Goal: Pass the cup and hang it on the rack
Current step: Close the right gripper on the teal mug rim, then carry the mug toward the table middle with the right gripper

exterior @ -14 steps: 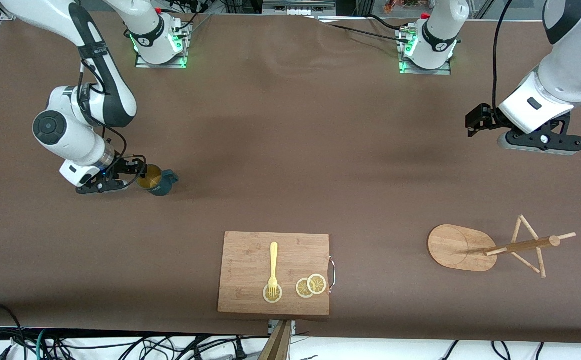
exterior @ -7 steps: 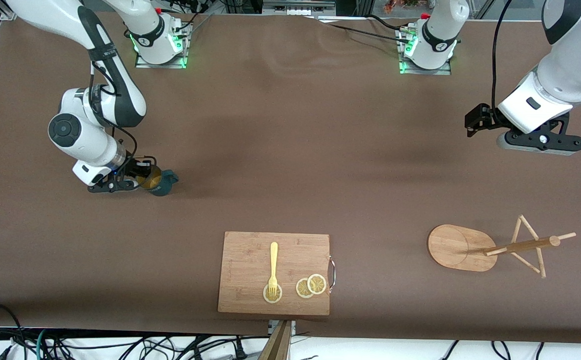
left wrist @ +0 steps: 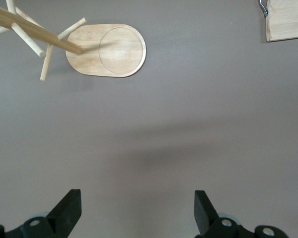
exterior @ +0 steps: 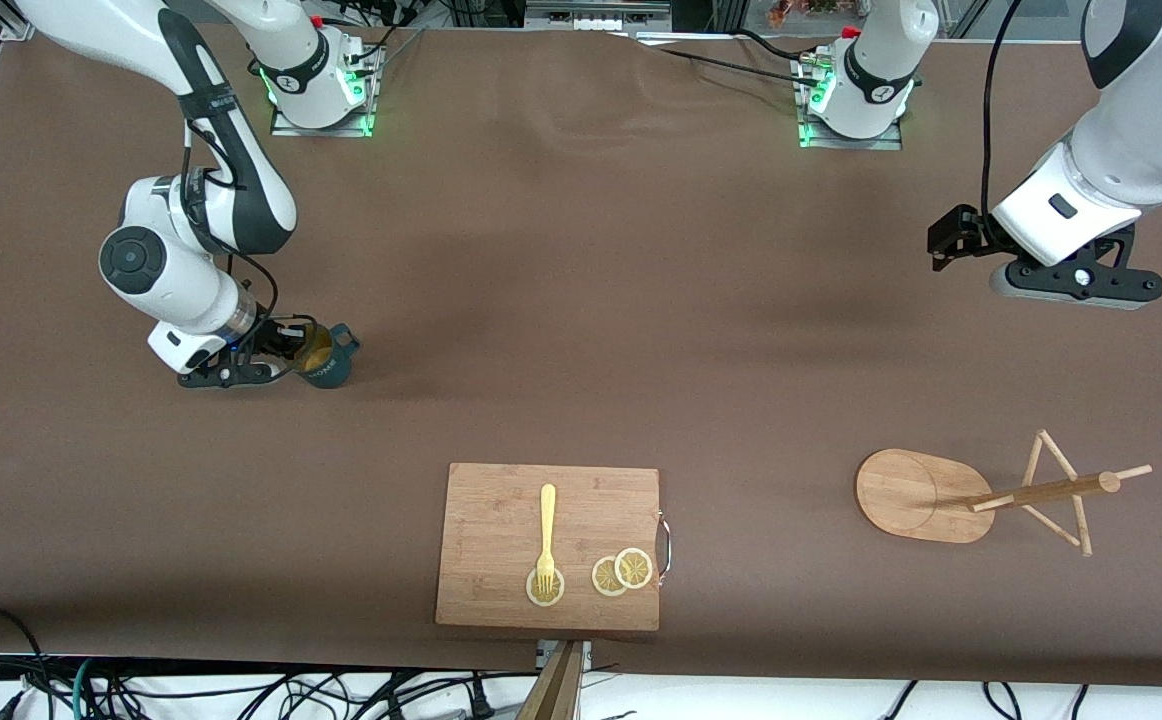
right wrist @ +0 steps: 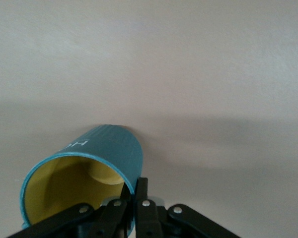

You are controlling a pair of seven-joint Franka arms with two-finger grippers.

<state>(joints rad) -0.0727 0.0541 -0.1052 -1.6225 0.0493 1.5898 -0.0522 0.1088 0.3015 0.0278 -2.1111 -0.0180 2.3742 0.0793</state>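
The dark teal cup (exterior: pixel 329 362) with its yellowish inside is at the right arm's end of the table. My right gripper (exterior: pixel 293 357) is shut on its rim. In the right wrist view the cup (right wrist: pixel 97 151) shows its ribbed wall and light lettering, and the right gripper (right wrist: pixel 134 187) has one finger inside the rim and one outside. The bamboo rack (exterior: pixel 923 496) stands toward the left arm's end, its pole and pegs (exterior: pixel 1046 489) pointing up. My left gripper (exterior: pixel 1076 288) waits open in the air; its wrist view shows the left gripper (left wrist: pixel 137 208) holding nothing, with the rack (left wrist: pixel 107 49) below.
A wooden cutting board (exterior: pixel 501 520) lies near the front camera's edge of the table, with a yellow fork (exterior: pixel 547 530) and lemon slices (exterior: pixel 622 572) on it. One corner of the board (left wrist: pixel 288 20) shows in the left wrist view. Brown tabletop (exterior: pixel 581 330) lies between cup and rack.
My right gripper moved in on the cup and shut on its rim. The cup shifted slightly toward the table's middle. The left arm barely moved.
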